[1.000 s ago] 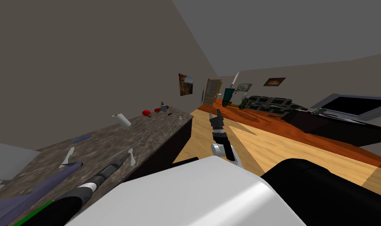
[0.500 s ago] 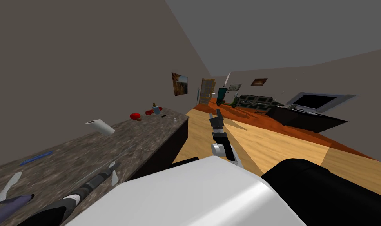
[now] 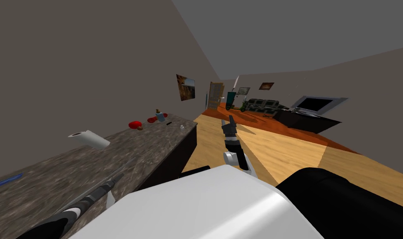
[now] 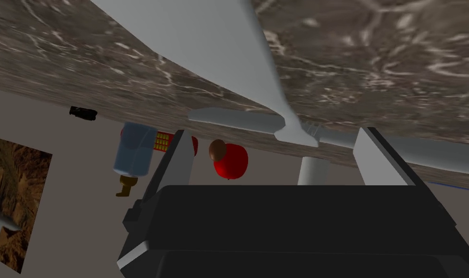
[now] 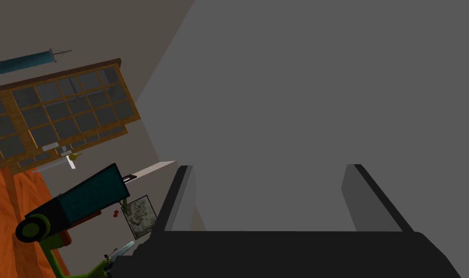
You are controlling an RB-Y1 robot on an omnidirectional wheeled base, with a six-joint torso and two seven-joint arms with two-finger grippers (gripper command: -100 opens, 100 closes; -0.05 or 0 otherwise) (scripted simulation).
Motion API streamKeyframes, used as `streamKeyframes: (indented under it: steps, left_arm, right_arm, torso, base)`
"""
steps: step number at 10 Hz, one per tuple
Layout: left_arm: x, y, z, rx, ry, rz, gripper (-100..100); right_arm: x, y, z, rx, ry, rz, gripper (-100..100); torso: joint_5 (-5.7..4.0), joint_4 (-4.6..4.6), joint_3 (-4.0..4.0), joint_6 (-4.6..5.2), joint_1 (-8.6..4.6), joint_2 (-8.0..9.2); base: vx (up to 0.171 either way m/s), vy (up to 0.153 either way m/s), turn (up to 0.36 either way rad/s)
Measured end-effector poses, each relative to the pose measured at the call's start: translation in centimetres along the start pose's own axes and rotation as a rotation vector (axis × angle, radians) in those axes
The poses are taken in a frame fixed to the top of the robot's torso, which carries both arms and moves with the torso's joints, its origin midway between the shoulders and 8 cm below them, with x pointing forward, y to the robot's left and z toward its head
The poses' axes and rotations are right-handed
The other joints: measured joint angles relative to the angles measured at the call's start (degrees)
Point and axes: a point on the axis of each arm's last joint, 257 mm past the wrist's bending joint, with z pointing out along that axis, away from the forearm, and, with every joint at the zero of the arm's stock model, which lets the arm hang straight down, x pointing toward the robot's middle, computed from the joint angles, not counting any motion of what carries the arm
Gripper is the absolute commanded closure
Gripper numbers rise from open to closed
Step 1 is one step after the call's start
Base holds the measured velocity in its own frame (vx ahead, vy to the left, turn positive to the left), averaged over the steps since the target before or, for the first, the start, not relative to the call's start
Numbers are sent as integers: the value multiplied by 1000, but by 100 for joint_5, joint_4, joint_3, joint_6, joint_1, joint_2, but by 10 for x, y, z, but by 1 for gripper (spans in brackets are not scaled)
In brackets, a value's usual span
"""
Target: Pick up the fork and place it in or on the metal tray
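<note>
My left hand is hovering low over the marbled bench, fingers spread. The grey fork is lying between them, its handle running off frame; whether they are touching it, I cannot tell. My right hand is hanging spread, right of the bench.

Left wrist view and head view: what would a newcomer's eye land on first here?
The long grey fork lies on the mottled brown counter, just beyond the open left pincer. Next come the bright red fruit beside a bluish bottle further along the counter, and in the head view the white paper roll standing upright.
</note>
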Motion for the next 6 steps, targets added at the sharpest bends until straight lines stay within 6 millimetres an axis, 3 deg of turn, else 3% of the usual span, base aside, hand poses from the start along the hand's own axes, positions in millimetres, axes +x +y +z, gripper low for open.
streamKeyframes:
  steps: [3, 4, 6]
  left_arm:
    - [-4, 16, 12, -35, -10, -33, -100]
    - [-5, 16, 12, -36, -10, -34, 100]
    - [-5, 17, 12, -38, -10, -36, 100]
  right_arm:
    - [0, 0, 0, 0, 0, 0, 0]
    - [0, 0, 0, 0, 0, 0, 0]
    - [0, 0, 0, 0, 0, 0, 0]
  torso:
    - [-1, 2, 4, -1, -2, 6]
    - [-1, 0, -1, -4, -1, -4]
    - [0, -4, -9, 2, -2, -15]
  base:
    - [-53, -5, -121]
    - [0, 0, 0]
    - [0, 0, 0]
